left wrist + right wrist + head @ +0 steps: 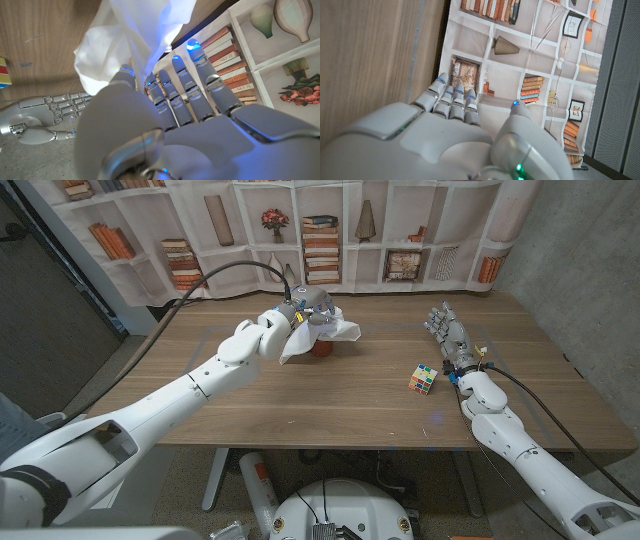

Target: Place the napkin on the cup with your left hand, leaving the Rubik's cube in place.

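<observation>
A white napkin (pixel 338 332) hangs over a small reddish-brown cup (pixel 322 349) at the table's far middle, hiding most of the cup. My left hand (pixel 298 316) is right above the cup and pinches the napkin from its left side. In the left wrist view the napkin (pixel 134 42) rises from between the thumb and fingers of my left hand (pixel 165 120). The Rubik's cube (pixel 424 378) sits on the table to the right of the cup, apart from both hands. My right hand (pixel 447 332) is held level above the table behind the cube, fingers spread, holding nothing; its fingers (pixel 451 102) reach toward the backdrop.
The wooden table (pixel 250 405) has bare surface in front of the cup and cube. A bookshelf-print backdrop (pixel 330 230) hangs along the far edge. In the left wrist view my right hand (pixel 47 112) and a corner of the cube (pixel 2 72) show.
</observation>
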Controlling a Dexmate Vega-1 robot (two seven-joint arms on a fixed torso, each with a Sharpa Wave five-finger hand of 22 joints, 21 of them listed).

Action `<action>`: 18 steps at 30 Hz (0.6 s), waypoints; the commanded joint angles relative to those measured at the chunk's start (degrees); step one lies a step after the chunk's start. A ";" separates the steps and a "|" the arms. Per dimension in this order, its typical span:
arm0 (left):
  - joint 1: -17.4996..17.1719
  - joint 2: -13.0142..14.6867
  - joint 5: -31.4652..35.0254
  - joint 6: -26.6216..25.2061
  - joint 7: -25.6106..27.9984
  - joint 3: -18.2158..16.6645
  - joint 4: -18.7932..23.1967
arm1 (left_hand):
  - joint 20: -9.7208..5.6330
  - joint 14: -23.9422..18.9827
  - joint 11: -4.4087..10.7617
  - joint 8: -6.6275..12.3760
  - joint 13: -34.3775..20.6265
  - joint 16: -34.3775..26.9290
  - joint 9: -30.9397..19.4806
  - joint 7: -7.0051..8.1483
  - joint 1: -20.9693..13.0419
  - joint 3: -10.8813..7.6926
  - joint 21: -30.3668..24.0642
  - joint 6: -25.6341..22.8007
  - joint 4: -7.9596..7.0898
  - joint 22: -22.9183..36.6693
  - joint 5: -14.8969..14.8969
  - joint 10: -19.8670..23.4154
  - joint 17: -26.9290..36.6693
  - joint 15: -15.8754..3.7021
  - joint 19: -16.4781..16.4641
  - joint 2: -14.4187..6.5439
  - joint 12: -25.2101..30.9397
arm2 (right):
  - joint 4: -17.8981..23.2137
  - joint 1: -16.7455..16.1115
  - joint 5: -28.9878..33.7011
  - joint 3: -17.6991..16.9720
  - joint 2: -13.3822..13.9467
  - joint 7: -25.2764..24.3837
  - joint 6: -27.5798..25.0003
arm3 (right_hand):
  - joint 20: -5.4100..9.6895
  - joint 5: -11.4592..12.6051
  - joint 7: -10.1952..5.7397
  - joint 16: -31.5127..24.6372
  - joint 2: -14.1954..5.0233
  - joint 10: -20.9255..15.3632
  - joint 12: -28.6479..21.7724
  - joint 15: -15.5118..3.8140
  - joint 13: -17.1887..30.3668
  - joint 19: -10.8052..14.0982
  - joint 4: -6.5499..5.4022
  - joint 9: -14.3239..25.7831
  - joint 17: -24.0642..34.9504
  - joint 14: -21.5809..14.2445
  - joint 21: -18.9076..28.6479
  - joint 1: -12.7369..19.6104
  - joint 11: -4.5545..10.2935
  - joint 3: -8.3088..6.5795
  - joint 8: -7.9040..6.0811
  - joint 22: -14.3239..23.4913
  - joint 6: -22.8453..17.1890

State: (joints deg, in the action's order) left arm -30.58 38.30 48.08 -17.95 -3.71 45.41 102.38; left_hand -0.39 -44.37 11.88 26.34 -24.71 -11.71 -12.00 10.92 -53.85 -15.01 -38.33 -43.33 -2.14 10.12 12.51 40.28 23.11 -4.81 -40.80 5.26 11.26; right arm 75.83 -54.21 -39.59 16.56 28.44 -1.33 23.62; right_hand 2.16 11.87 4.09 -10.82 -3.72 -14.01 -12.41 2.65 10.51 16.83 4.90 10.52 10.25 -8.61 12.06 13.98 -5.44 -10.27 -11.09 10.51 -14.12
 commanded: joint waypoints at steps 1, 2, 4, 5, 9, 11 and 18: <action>0.22 0.11 -0.11 0.31 0.67 -0.74 0.70 | -0.20 0.42 0.03 -0.02 -0.02 -0.64 0.06 0.03 -0.02 0.33 0.13 -0.75 -0.01 0.21 0.43 0.08 0.09 -5.17 0.37 -0.58 0.47 | 0.48 -0.42 0.23 -0.19 0.08 -0.57 0.16 | -0.07 -0.21 0.14 0.15 -0.17 -0.32 0.16 0.02 0.18 0.53 0.33 0.30 0.33 -0.30 -0.17 0.35 -0.24 -0.15 -0.07 0.20 -0.36; 0.20 0.15 -0.21 0.33 0.72 -0.87 0.82 | -0.18 0.52 0.03 -0.01 -0.02 -0.62 0.06 0.04 -0.01 0.35 0.18 -0.79 -0.01 0.21 0.44 0.11 0.09 -5.16 0.42 -0.57 0.49 | 0.54 -0.46 0.26 -0.20 0.09 -0.61 0.17 | -0.07 -0.21 0.13 0.15 -0.18 -0.27 0.18 0.02 0.18 0.53 0.33 0.30 0.33 -0.30 -0.17 0.34 -0.18 -0.14 -0.05 0.20 -0.32; 0.19 0.23 -0.05 0.25 0.88 -1.00 1.04 | -0.18 0.65 0.04 -0.05 -0.03 -0.58 0.07 -0.05 0.01 0.37 0.21 -0.72 -0.02 0.21 0.45 0.17 0.06 -5.15 0.43 -0.56 0.52 | 0.62 -0.51 0.28 -0.23 0.09 -0.67 0.23 | -0.08 -0.22 0.16 0.14 -0.18 -0.27 0.18 0.02 0.18 0.52 0.32 0.30 0.33 -0.32 -0.18 0.32 -0.18 -0.13 -0.06 0.20 -0.35; 0.14 0.26 -0.13 0.25 0.98 -1.14 1.17 | -0.14 0.62 0.04 -0.05 -0.02 -0.61 0.07 0.00 0.01 0.38 0.25 -0.75 -0.02 0.21 0.47 0.19 0.05 -5.19 0.46 -0.56 0.53 | 0.67 -0.53 0.32 -0.23 0.09 -0.73 0.24 | -0.06 -0.22 0.12 0.14 -0.18 -0.28 0.18 0.06 0.18 0.52 0.32 0.30 0.34 -0.32 -0.18 0.32 -0.11 -0.13 -0.06 0.20 -0.35; -0.04 0.46 -0.20 0.15 1.22 -1.59 1.77 | -0.08 0.66 0.03 -0.08 -0.03 -0.65 0.07 0.06 0.04 0.41 0.35 -0.75 -0.03 0.21 0.50 0.20 0.02 -5.21 0.54 -0.56 0.55 | 0.79 -0.58 0.37 -0.23 0.10 -0.81 0.24 | -0.08 -0.23 0.15 0.15 -0.20 -0.24 0.20 0.06 0.18 0.54 0.32 0.30 0.34 -0.31 -0.18 0.29 -0.26 -0.11 -0.07 0.20 -0.37; -0.18 0.57 -0.38 0.11 1.31 -1.88 2.07 | -0.05 0.71 0.03 -0.08 -0.03 -0.66 0.07 0.01 0.06 0.44 0.39 -0.76 -0.04 0.22 0.52 0.24 0.02 -5.18 0.57 -0.55 0.57 | 0.83 -0.55 0.43 -0.19 0.09 -0.84 0.22 | -0.07 -0.24 0.13 0.14 -0.19 -0.25 0.20 0.02 0.18 0.52 0.32 0.29 0.34 -0.32 -0.19 0.28 -0.20 -0.11 -0.04 0.20 -0.30; -0.92 1.13 -0.48 -0.38 1.74 -2.81 3.45 | 0.00 0.79 0.03 -0.12 -0.04 -0.72 0.08 0.01 0.09 0.48 0.57 -0.81 -0.07 0.23 0.59 0.21 -0.03 -5.14 0.72 -0.59 0.58 | 0.93 -0.35 0.53 -0.06 0.07 -0.79 0.11 | -0.08 -0.25 0.05 0.14 -0.24 -0.16 0.24 0.04 0.18 0.49 0.32 0.29 0.34 -0.32 -0.21 0.28 -0.16 -0.11 -0.04 0.20 -0.29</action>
State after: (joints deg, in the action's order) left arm -30.65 38.77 47.83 -17.77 -2.58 43.86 104.14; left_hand -0.50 -43.97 11.88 26.34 -24.72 -12.10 -11.71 10.85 -53.63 -14.59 -37.88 -43.40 -2.19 10.28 12.74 40.28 23.12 -4.71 -40.26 5.03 11.26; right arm 76.53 -54.64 -39.26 16.40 28.47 -1.99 23.81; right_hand 2.16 11.65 4.09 -10.82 -3.72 -14.01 -12.41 2.65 10.51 16.84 4.90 10.52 10.25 -8.61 11.95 13.98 -5.44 -10.27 -11.09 10.51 -14.12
